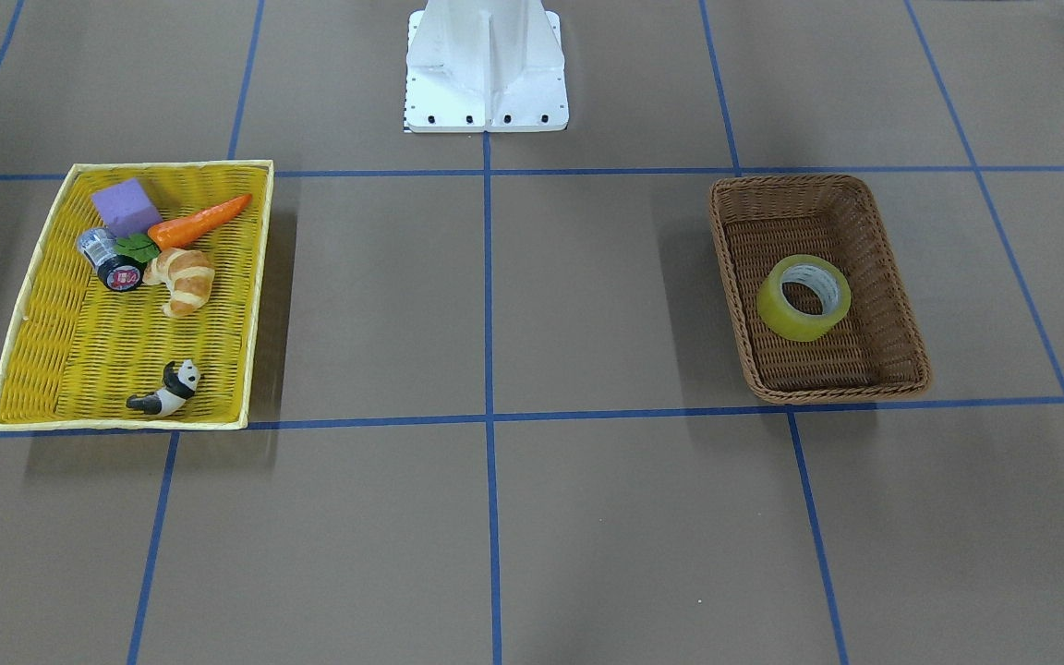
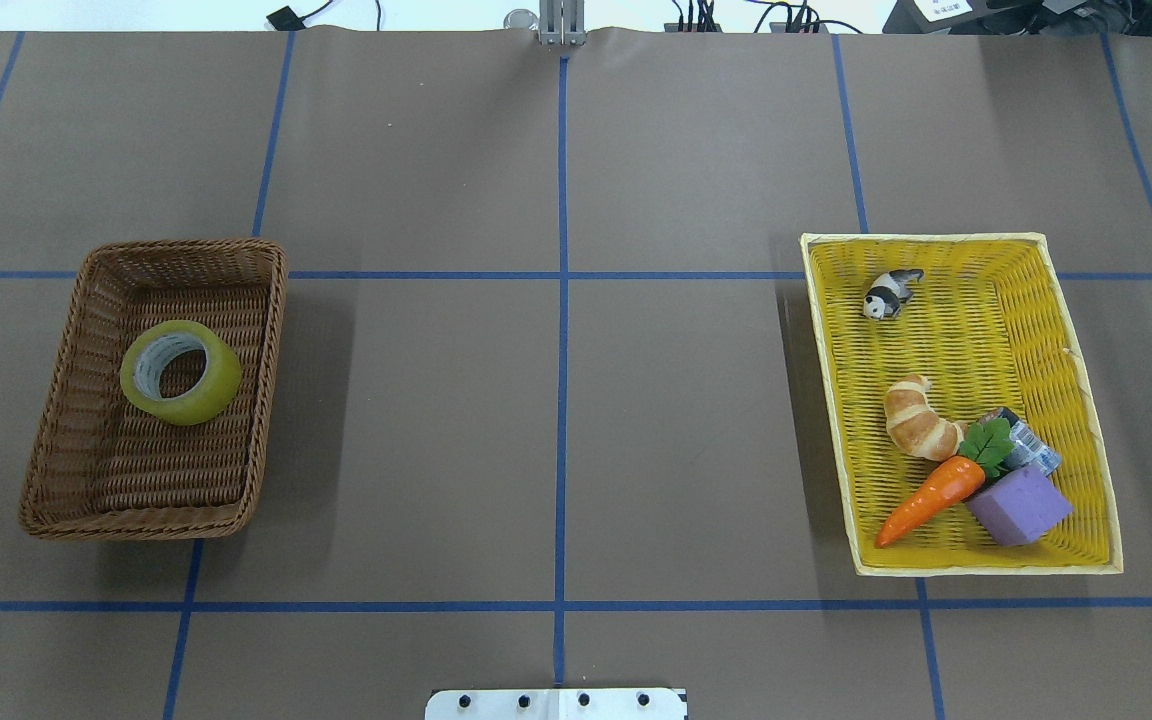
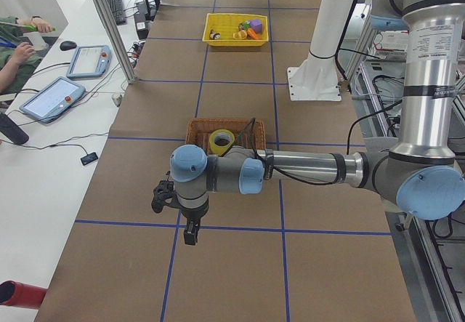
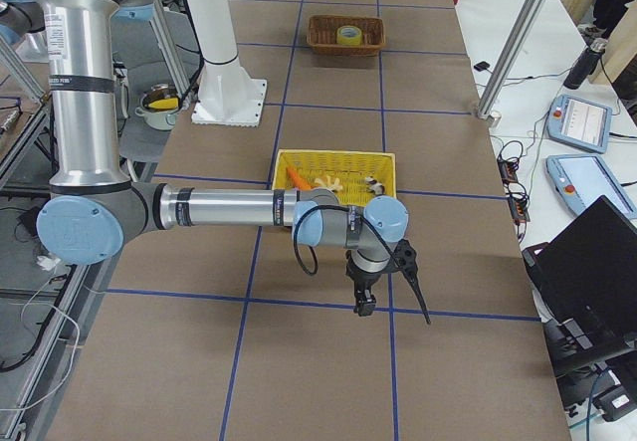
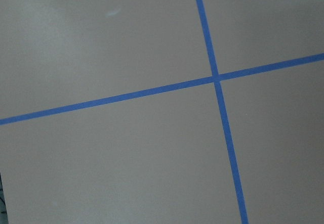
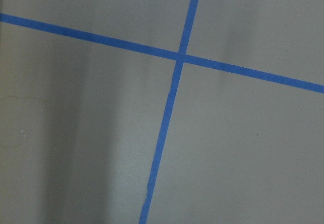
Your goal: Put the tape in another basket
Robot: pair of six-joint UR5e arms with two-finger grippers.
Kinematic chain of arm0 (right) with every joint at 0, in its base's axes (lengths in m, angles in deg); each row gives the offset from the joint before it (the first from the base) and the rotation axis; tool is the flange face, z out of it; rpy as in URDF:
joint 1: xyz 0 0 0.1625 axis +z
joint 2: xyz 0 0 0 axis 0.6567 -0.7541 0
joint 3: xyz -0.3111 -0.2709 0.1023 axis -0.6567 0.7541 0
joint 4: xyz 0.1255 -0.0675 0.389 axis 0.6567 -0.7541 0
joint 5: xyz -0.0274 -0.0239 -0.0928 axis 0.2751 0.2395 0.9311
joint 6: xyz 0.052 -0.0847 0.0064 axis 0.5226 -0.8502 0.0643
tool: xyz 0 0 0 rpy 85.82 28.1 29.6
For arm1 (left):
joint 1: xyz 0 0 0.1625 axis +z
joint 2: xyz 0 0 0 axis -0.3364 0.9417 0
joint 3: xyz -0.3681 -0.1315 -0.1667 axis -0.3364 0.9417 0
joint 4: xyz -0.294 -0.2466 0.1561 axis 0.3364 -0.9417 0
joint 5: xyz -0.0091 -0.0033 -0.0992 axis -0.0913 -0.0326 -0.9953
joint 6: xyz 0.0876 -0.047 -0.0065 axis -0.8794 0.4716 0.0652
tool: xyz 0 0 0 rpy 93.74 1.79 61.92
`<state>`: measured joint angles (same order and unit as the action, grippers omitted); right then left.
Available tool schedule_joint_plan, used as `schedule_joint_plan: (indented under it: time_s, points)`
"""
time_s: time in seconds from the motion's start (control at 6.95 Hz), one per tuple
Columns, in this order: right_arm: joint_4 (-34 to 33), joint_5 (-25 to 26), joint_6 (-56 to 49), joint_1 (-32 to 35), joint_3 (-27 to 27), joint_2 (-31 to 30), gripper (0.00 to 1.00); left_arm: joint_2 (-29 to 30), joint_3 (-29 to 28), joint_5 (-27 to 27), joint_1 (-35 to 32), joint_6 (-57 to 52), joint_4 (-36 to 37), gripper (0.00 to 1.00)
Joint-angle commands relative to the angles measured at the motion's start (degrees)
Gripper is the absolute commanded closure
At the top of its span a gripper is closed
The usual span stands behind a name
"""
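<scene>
The left gripper is hanging over bare table near the basket, and the right gripper is hanging well apart from it. How far either is opening cannot be told, but neither is holding anything. One tape is lying flat inside the one basket. Well apart from the basket, one tray is holding one carrot, one croissant, one block, one black roll and one panda.
</scene>
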<state>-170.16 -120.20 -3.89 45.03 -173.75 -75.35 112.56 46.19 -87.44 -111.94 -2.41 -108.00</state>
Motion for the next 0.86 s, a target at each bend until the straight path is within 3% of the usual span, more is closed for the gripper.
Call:
schedule_joint_plan:
  time_s: [0.0,0.72]
  points:
    - [0.05,-0.25,0.24,1.1,-0.4,0.25,0.0,0.01,0.5,-0.19,0.17,1.22,0.02,0.02]
    - [-0.05,-0.69,0.24,1.54,-0.4,0.6,0.0,-0.17,0.6,-0.19,1.22,5.44,-1.74,0.02]
